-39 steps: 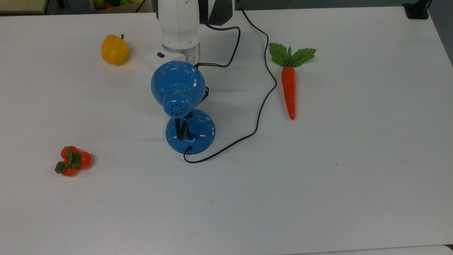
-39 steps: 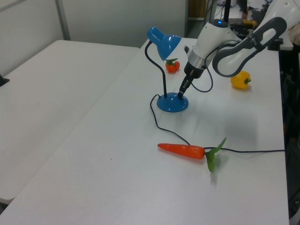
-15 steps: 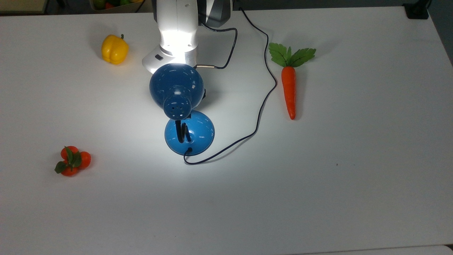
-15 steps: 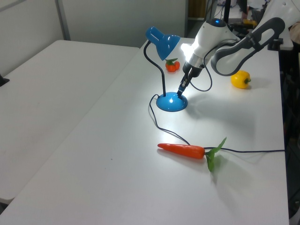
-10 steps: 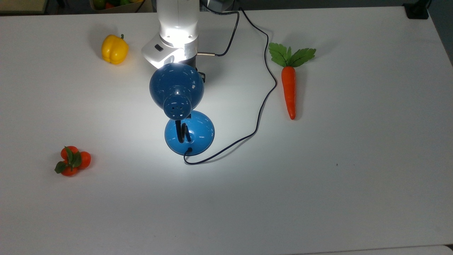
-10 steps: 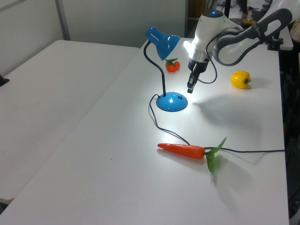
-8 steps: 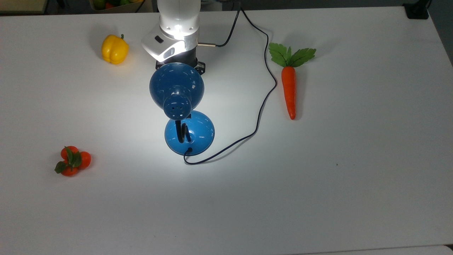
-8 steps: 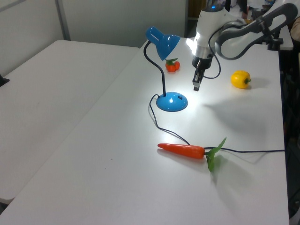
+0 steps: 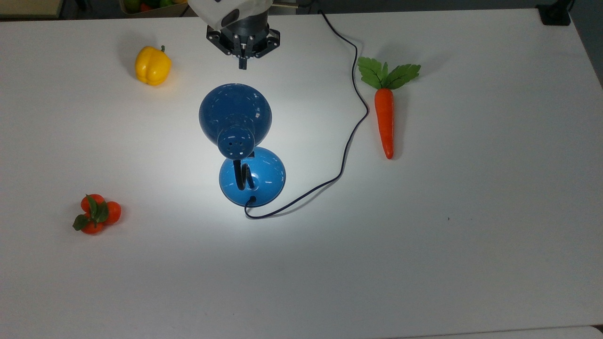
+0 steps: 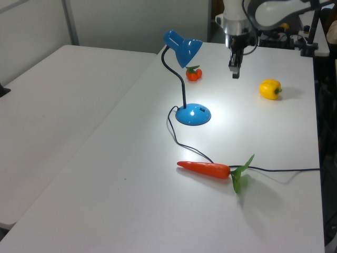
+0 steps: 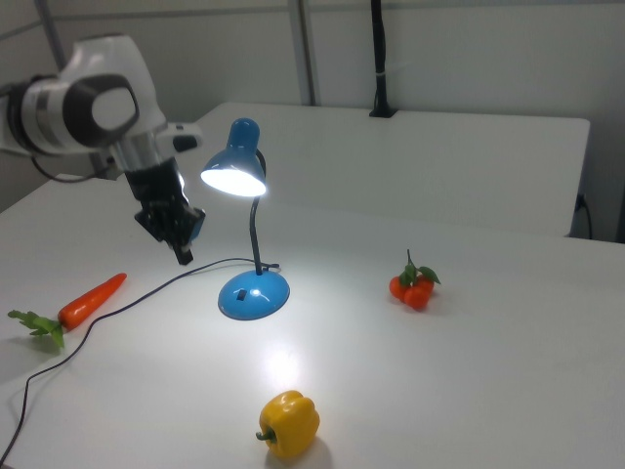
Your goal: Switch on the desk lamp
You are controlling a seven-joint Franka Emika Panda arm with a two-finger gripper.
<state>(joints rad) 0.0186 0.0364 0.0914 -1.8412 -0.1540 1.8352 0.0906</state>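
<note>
The lamp (image 9: 238,136) is lit, standing mid-table with its shade glowing in the right view and a bright pool of light on the white table (image 9: 471,235) around its blue base. The job looks done. The tool (image 9: 242,63) hangs in the air beyond the shade, toward the top view's upper edge, well apart from the lamp, its two fingers pressed together and holding nothing.

Now the risks. The lamp's black cord (image 9: 351,127) snakes away from the base, passes the carrot (image 9: 385,117) and runs up close beside the arm; a careless swing could snag it and drag or topple the lamp. A low sweep back over the shade could knock the bendy neck. The yellow pepper (image 9: 152,66) sits near the tool on the top view's left, easy to bump. The tomatoes (image 9: 95,214) lie well clear.
</note>
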